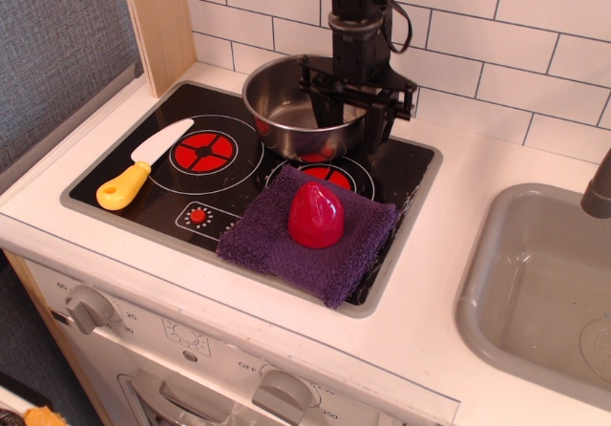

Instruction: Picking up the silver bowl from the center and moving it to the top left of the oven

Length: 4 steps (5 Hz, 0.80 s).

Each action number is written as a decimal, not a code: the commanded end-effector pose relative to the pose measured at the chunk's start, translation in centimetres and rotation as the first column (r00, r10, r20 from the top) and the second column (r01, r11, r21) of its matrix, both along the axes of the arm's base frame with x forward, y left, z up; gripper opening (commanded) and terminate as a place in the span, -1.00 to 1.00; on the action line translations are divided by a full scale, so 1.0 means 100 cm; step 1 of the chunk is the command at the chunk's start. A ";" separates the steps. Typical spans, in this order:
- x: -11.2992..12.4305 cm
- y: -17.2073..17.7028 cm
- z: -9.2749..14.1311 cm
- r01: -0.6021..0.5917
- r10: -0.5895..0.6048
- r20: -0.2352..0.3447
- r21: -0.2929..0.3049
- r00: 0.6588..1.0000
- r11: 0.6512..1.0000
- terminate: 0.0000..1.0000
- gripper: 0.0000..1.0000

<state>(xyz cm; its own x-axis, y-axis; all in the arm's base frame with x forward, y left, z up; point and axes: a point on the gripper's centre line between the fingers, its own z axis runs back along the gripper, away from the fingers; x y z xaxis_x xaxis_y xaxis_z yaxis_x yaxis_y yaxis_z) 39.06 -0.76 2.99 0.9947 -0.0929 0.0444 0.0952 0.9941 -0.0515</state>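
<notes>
The silver bowl (284, 111) stands upright at the back middle of the oven's black cooktop (412, 170), partly over the right burner mark (327, 175). My gripper (353, 120) hangs straight down over the bowl's right rim. Its jaws are open and straddle the rim, one finger (329, 111) inside the bowl and the other just outside it. The bowl rests on the cooktop. The white oven front (172, 302) with grey knobs runs along the bottom.
A purple cloth (272, 244) with a red dome-shaped toy (316, 216) lies in front of the bowl. A white knife with a yellow handle (143, 163) lies at the cooktop's left. A wooden post (158, 25) stands back left, and a grey sink (535, 283) is at the right.
</notes>
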 end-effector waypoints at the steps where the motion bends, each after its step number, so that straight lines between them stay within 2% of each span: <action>1: 0.001 -0.001 0.026 0.009 -0.009 0.071 0.008 0.997 1.000 -1.00 -1.00; 2: 0.001 -0.004 0.030 0.024 -0.025 0.079 0.012 0.997 1.000 -1.00 -1.00; 3: -0.001 -0.005 0.050 0.050 -0.051 0.117 0.016 0.992 0.999 -1.00 -1.00; 4: -0.003 0.012 0.084 0.023 -0.026 0.195 0.017 0.980 1.000 -1.00 -1.00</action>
<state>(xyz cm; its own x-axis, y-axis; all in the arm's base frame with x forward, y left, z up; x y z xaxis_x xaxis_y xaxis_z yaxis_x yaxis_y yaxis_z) 38.53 -0.09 8.36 0.9797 -0.1256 0.1561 0.1314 0.9909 -0.0278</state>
